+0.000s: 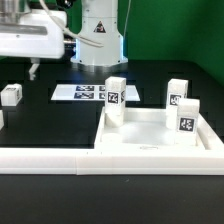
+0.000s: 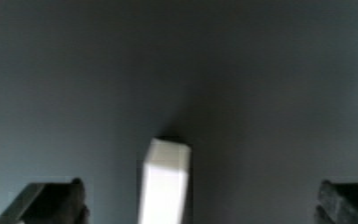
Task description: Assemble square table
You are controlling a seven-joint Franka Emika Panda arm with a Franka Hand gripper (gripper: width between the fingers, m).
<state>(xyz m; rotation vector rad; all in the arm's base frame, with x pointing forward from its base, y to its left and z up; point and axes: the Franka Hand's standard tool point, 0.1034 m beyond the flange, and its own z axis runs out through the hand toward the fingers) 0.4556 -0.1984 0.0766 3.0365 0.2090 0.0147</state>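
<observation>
The white square table top lies tray-like at the exterior view's right. Three white tagged legs stand upright on it: one at the back left corner, one at the back right, one nearer the front right. A loose leg rests on the black table at the left, and another white piece shows at the left edge. My gripper hangs above the table's left, away from the top. In the wrist view the gripper is open and holds nothing. A narrow white piece lies below, between the fingers.
A long white L-shaped rail runs along the front and up the table top's right side. The marker board lies flat near the robot's base at the back.
</observation>
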